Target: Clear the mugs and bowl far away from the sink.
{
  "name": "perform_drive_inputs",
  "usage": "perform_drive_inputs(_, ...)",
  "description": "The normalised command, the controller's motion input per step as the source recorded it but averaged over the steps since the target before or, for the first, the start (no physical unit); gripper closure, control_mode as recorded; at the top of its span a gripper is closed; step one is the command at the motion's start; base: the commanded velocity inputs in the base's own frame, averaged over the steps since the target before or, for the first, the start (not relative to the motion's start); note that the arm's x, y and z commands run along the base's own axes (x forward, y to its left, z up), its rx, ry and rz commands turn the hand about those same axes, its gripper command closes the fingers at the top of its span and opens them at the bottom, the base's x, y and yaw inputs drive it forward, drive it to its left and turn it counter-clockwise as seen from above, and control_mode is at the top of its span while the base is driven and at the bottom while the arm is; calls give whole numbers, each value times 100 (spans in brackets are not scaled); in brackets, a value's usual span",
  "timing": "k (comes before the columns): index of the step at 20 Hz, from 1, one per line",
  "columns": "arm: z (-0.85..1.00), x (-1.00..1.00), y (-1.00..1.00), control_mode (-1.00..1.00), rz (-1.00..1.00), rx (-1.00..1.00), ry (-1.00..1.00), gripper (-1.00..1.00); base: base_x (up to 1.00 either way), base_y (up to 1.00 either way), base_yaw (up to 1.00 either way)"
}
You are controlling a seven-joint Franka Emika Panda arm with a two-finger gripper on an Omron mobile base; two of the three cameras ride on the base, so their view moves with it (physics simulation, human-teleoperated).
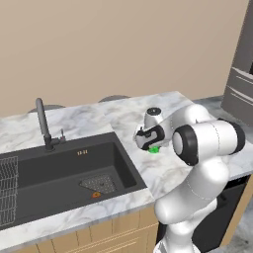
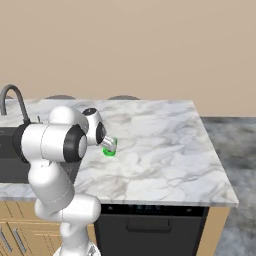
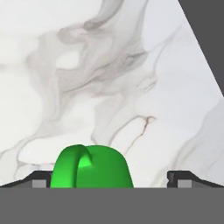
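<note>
One bright green mug (image 3: 91,167) sits between the wide-spread fingertips of the gripper (image 3: 111,179), nearer its left tip, on its side on the marble counter (image 3: 131,78), ungrasped.

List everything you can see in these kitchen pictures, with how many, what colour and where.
green mug: one, bright green, on the marble counter right of the sink, at the gripper.
counter: one, white-grey marble, running from the sink to the right edge.
sink: one, black, recessed in the counter's left part.
faucet: one, dark grey, curved, behind the sink.
wire rack: one, grey, at the sink's left end.
drain strainer: one, grey, on the sink floor.
cabinets: light wood, under the sink.
dishwasher: one, black, under the counter.
gripper: one, dark fingers spread, green mug between them, closer to one finger.
</note>
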Motion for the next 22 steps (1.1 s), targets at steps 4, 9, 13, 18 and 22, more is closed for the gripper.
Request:
perform_drive_inputs(4,-7,0,-1,-100,0,0,0,-100,0,0,0)
perform_drive_inputs(9,-11,0,0,-100,0,0,0,100,0,0,0)
perform_drive_inputs(13,-8,0,0,-100,0,0,2,100,0,0,0)
perform_drive_inputs(18,-3,0,0,-100,0,0,0,100,0,0,0)
perform_drive_inputs(22,0,0,0,-100,0,0,0,100,0,0,0)
